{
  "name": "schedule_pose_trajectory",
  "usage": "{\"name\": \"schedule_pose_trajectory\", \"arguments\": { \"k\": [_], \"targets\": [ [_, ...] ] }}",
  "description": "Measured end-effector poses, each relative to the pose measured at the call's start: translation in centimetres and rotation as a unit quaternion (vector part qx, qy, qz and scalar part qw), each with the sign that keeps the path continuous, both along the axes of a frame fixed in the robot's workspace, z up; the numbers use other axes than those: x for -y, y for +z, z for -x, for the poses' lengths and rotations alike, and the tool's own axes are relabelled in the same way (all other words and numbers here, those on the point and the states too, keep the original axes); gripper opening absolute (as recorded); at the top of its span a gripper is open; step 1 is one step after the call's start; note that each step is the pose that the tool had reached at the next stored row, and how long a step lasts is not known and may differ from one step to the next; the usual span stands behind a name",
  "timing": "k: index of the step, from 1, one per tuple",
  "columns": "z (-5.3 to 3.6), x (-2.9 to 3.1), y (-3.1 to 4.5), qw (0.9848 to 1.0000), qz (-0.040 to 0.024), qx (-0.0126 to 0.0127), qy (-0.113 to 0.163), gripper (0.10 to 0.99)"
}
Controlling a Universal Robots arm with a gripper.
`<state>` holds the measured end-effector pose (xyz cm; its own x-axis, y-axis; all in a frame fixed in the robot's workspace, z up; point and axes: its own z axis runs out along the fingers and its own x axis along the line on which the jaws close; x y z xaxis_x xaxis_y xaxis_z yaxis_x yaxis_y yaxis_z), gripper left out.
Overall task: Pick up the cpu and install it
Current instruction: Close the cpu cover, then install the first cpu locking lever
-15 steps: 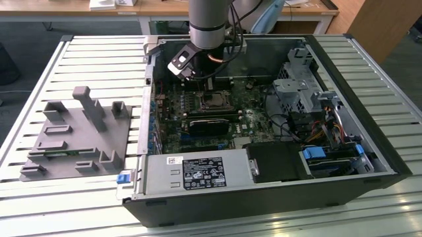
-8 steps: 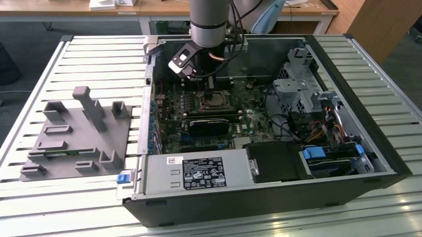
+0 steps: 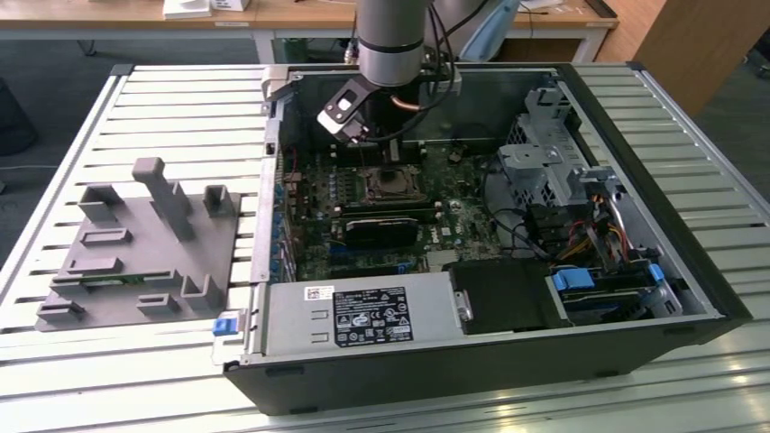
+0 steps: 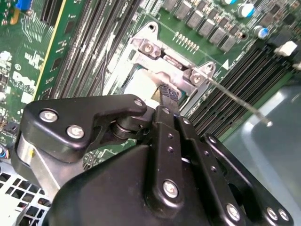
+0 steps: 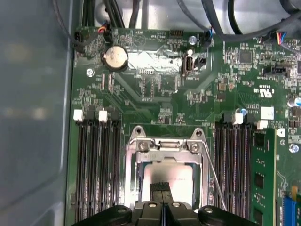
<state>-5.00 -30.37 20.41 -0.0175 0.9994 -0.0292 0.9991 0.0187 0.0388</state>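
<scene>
- We find the cpu (image 5: 181, 181) lying flat in the socket frame (image 5: 164, 146), toward the far side of the computer case (image 3: 481, 370).
- Our claw (image 5: 161, 187) is narrow, fingertips together, over its middle.

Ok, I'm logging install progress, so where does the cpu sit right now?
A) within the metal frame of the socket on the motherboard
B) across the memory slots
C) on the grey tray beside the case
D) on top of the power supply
A: in the first wrist view the cpu shows its silver top inside the socket frame, with the gripper directly over it.
</scene>
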Motion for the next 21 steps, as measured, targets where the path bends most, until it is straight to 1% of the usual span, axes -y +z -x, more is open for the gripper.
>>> {"name": "schedule_pose_trajectory", "arguments": {
  "k": [5,9,15,21],
  "targets": [
    [-0.39,0.0,0.0,1.0,0.0,0.0,0.0,0.106],
    [-0.4,0.0,0.03,1.0,0.0001,-0.0001,0.0,0.106],
    [-0.4,0.0,0.42,1.0,0.0,0.0,0.0,0.106],
    [-0.4,0.0,0.63,1.0,0.0,0.0,0.0,0.106]
  ]
}}
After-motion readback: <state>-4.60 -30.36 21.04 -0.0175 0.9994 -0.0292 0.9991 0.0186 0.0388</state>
